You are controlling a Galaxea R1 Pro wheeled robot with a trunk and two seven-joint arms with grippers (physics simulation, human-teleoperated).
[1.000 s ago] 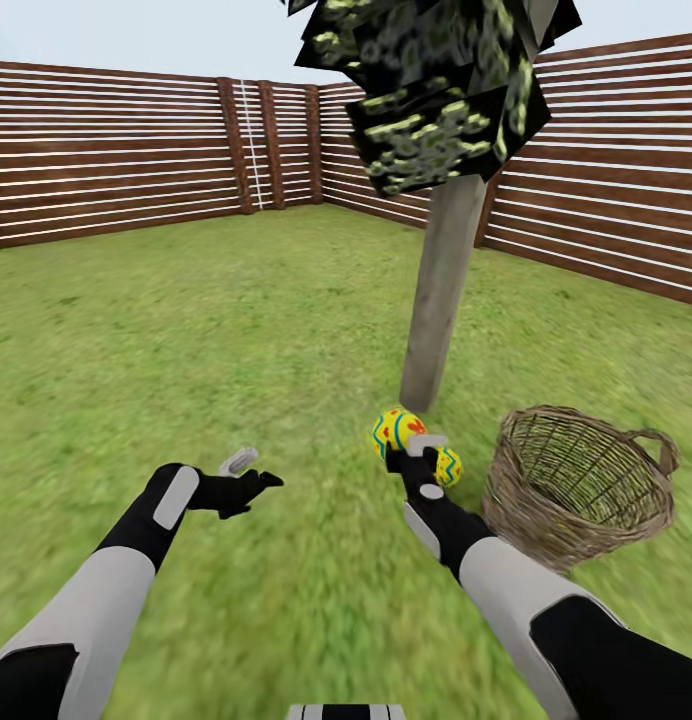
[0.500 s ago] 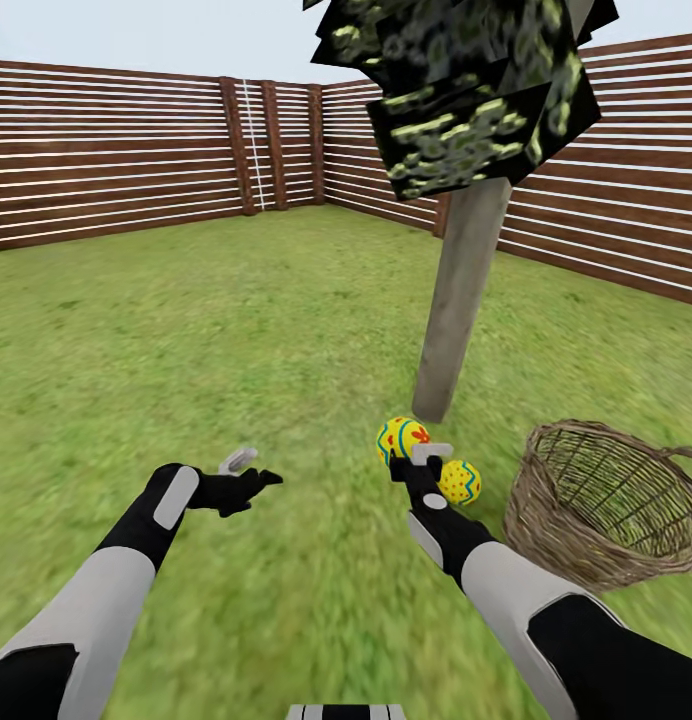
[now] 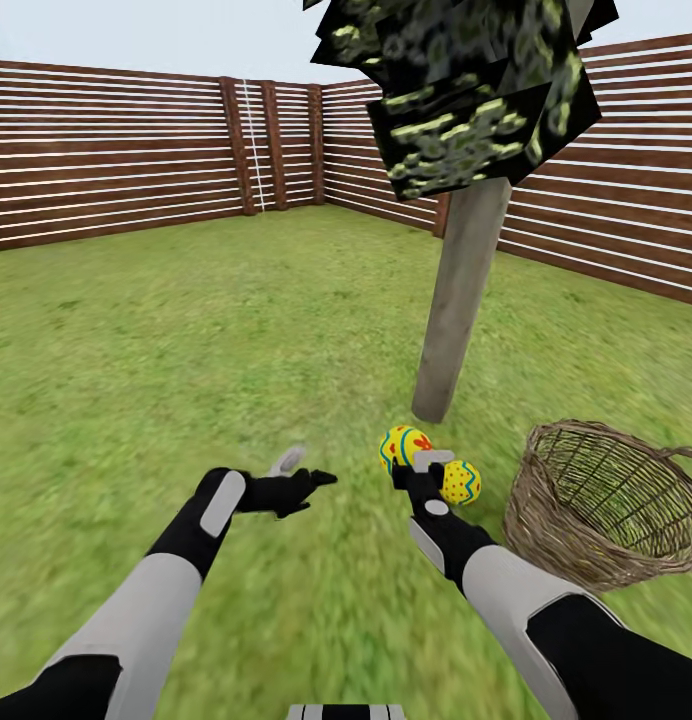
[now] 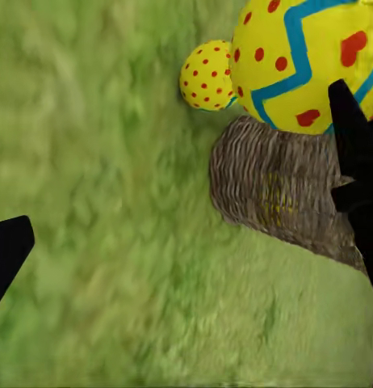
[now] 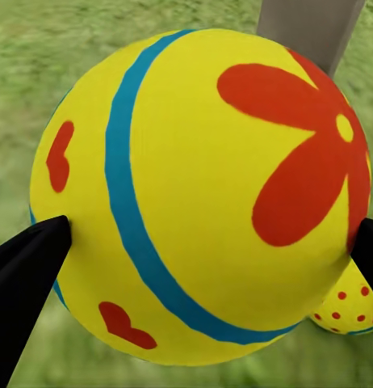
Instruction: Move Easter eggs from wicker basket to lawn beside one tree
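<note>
Beside the tree (image 3: 458, 300) — right gripper (image 3: 418, 462) clasps an egg (image 3: 402, 444).

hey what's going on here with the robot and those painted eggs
The right gripper is holding a yellow Easter egg with a red flower mark just above the lawn, close to the foot of the tree. A second, red-dotted egg sits on the grass beside it. The wicker basket lies tipped to the right. The left gripper is open and empty.
</note>
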